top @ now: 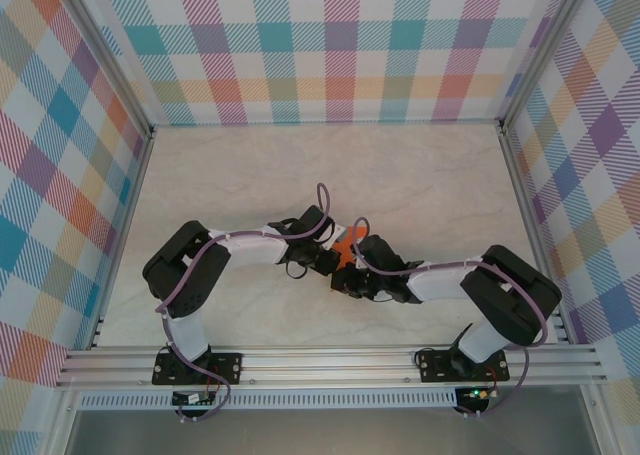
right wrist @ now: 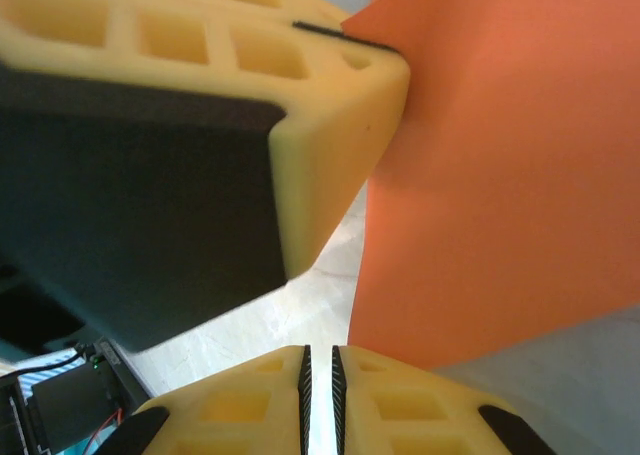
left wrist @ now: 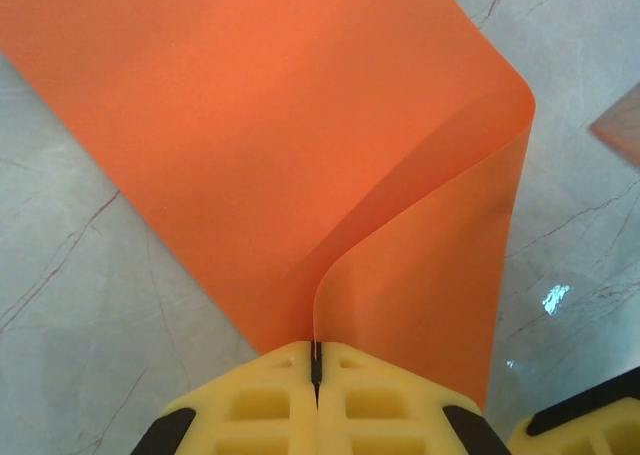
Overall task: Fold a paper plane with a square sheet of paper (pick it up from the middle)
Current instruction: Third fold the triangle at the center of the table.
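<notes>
The square sheet of paper [left wrist: 280, 145] is sitting near the middle of the table [left wrist: 70, 315], between the two wrists where the arms are meeting in the top view. In the left wrist view it is spreading away from the fingers as a broad orange sheet, and its right-hand part is curling up and over in a soft, uncreased bend. The left gripper [left wrist: 315, 360] is clamping the near edge of the paper right at that bend, with its yellow fingers pressing flat together so that only a dark seam is showing between them. In the right wrist view the same clenched fingers are reaching in from the upper left, with a corner of the orange sheet sticking out of their tip. The right gripper [right wrist: 320, 370] is hovering just beside the left one, with its fingers standing almost together and leaving a thin slit through which the pale table is showing. It is gripping nothing, and the paper's lower edge is hanging just past its right finger, though I cannot tell whether the two are touching.
</notes>
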